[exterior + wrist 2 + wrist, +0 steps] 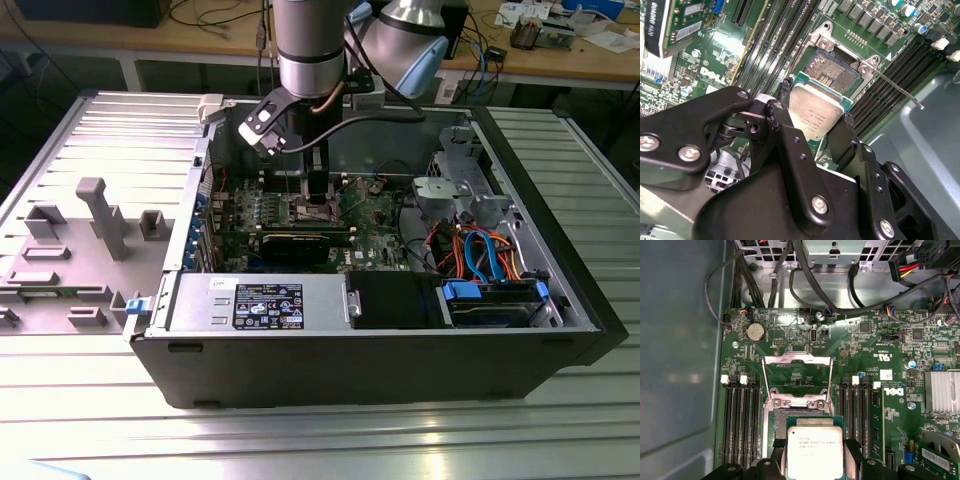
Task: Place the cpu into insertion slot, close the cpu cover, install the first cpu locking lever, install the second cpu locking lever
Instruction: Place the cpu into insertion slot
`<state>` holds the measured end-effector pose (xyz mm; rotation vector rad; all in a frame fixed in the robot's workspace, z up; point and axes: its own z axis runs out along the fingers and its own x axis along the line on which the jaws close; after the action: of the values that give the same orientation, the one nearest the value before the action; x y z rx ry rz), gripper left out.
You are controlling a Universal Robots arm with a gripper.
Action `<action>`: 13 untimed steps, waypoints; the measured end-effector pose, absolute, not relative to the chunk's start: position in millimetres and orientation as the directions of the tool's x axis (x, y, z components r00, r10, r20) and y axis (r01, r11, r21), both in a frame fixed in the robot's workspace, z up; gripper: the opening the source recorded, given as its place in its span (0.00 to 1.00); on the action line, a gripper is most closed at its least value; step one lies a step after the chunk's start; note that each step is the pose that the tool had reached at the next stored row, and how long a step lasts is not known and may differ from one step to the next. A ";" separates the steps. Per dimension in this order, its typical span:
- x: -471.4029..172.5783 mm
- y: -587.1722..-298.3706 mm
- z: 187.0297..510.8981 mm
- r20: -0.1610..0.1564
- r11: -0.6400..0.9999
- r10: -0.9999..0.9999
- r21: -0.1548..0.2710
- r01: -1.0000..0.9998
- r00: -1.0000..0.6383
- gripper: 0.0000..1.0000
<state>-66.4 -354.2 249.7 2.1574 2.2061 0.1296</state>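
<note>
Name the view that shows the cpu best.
First wrist view: the cpu faces the camera squarely in the hand. The second wrist view shows it tilted, partly behind a finger. Exterior view: too small to tell.

A grey robot arm (310,45) reaches straight down from above, wrist vertical. Its black end effector (816,102) points downward, two fingers (789,127) closed against opposite edges of the cpu (815,116), apparently holding it flat.
</note>
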 end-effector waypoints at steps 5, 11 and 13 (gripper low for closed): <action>-66.4 -352.1 242.1 0.020 0.021 1.000 0.097 0.995 -0.023 0.54; -66.4 -352.0 241.2 0.020 0.021 1.000 0.097 0.995 -0.023 0.54; -66.4 -352.0 240.8 0.020 0.021 1.000 0.097 0.995 -0.023 0.54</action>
<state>-66.4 -352.0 240.8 2.1573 2.2062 0.1292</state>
